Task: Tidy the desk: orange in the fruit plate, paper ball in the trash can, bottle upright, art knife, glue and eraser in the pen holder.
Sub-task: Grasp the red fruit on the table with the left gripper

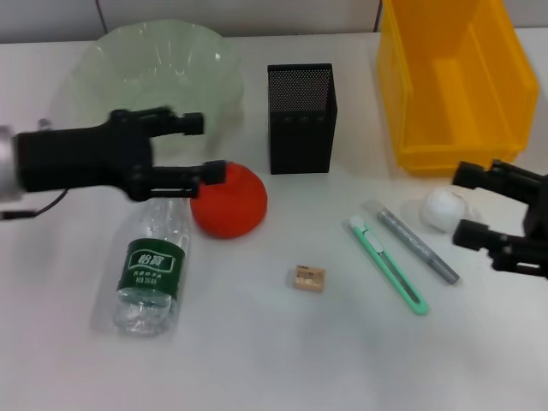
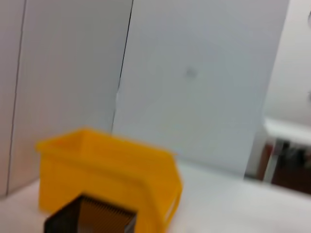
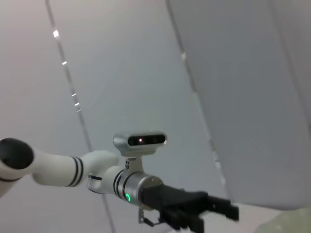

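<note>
Red-orange fruit first: the orange (image 1: 229, 200) sits on the white table (image 1: 257, 360), just in front of the fruit plate (image 1: 154, 73) and beside the neck of the fallen bottle (image 1: 154, 270). Left gripper (image 1: 204, 147) reaches in from the side, fingers spread wide, nothing held — the nearer fingertip is well above the orange's edge, not touching. The far finger hangs over the plate's front rim.

Step in hand, by my reading: orange into the plate. Next move calls for centring the open fingers around the fruit, closing, then a short lift up and back over the ruffled rim.

Right gripper (image 1: 469, 204) is at the table's right side, also spread and empty, with the paper ball (image 1: 445, 208) just beyond its tips, in front of the trash can (image 1: 458, 81) — likely lined up for the second job.

Orientation notes:
- Bottle lies on its side, long axis running near to far, cap end away from the robot.
- Art knife (image 1: 387, 265) and glue (image 1: 419, 247) lie nearly parallel, on a diagonal from far-left to near-right.
- Eraser (image 1: 309, 277) lies flat, between orange and knife.
- Pen holder (image 1: 301, 116) upright, behind them all.
</note>
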Robot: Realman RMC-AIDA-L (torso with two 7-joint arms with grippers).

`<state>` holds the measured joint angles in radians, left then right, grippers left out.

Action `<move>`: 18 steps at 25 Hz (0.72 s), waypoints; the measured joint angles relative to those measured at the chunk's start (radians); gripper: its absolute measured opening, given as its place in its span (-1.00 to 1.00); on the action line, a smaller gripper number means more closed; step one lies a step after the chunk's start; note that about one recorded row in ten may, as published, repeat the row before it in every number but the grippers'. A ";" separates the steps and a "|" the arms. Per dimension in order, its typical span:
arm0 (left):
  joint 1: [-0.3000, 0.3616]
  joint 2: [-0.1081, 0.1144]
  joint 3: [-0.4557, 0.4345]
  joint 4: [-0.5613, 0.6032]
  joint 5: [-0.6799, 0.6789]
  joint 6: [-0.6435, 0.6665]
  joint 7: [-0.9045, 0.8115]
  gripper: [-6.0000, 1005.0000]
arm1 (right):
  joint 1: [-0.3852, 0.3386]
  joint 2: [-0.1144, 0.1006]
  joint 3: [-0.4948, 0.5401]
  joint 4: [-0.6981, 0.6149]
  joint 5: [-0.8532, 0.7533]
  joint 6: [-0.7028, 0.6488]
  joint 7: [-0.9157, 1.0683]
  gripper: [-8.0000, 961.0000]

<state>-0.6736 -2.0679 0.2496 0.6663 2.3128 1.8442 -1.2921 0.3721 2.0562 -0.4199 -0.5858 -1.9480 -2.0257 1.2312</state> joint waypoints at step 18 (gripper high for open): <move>-0.063 -0.010 0.565 -0.070 -0.058 -0.525 -0.175 0.67 | -0.066 0.000 0.054 0.015 0.000 0.003 -0.029 0.74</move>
<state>-0.7368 -2.0783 0.8149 0.5961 2.2545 1.3192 -1.4674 0.3064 2.0566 -0.3663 -0.5706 -1.9481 -2.0228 1.2026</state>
